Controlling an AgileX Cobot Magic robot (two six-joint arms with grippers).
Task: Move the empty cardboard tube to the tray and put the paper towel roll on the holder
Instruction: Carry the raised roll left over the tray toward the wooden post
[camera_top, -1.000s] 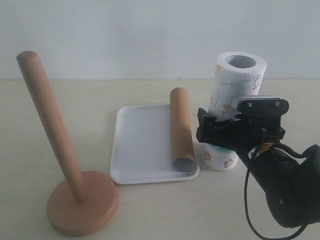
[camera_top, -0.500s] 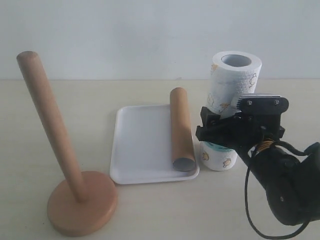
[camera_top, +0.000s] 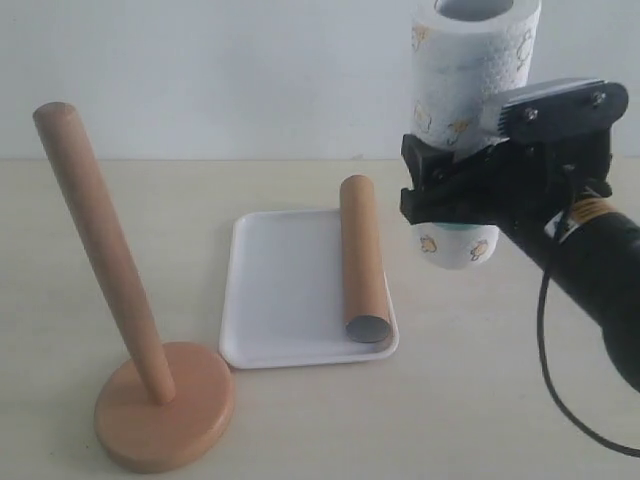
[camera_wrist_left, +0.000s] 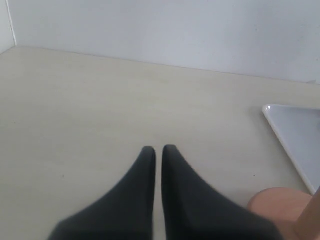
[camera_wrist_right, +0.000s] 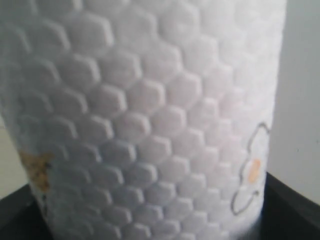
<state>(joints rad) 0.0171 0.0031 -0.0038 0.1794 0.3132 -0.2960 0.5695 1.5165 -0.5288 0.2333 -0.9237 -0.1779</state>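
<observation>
The white embossed paper towel roll (camera_top: 470, 70) hangs upright above the table, held round its middle by my right gripper (camera_top: 455, 190), which is shut on it. Up close the roll (camera_wrist_right: 150, 115) fills the right wrist view. The brown empty cardboard tube (camera_top: 360, 255) lies along the right side of the white tray (camera_top: 280, 290). The wooden holder (camera_top: 105, 270) stands at the front left, its dowel leaning slightly. My left gripper (camera_wrist_left: 156, 150) is shut on nothing above bare table, out of the exterior view.
In the left wrist view a corner of the tray (camera_wrist_left: 295, 130) and the edge of the holder's base (camera_wrist_left: 277, 205) show beside my left gripper. A pale wall runs behind the table.
My right gripper has lifted the paper towel roll off the table, straight up beside the tray. Tube, tray and holder have not moved.
</observation>
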